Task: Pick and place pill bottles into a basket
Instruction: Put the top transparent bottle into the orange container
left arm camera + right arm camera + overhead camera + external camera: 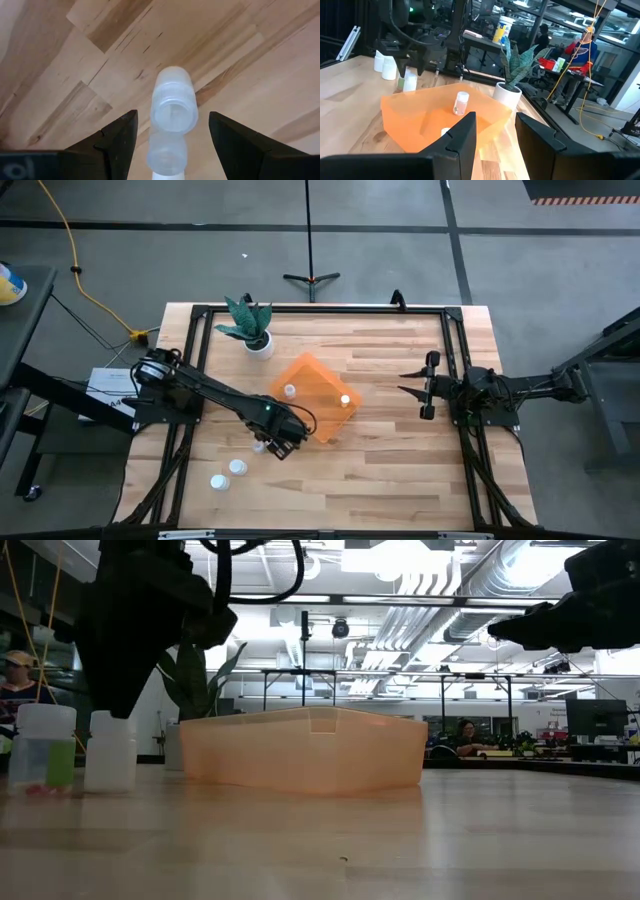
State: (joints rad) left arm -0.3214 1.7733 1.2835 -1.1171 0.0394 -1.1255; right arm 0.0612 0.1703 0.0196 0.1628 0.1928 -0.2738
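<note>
The left gripper (270, 442) is lowered over the table (400, 470) just beside the near corner of the orange basket (316, 395), and its fingers (117, 142) are spread wide on either side of a pill bottle (172, 100), which stands upright between them without being touched. Two more bottles (228, 473) are seen on the wood just beyond this gripper, away from the basket, and two bottles (290, 391) are already placed inside the basket (one of them is near its far edge). The right gripper (412, 383) is held above the table, well apart from the basket, with its fingers opened. A potted plant (252, 328) stands behind the basket.
</note>
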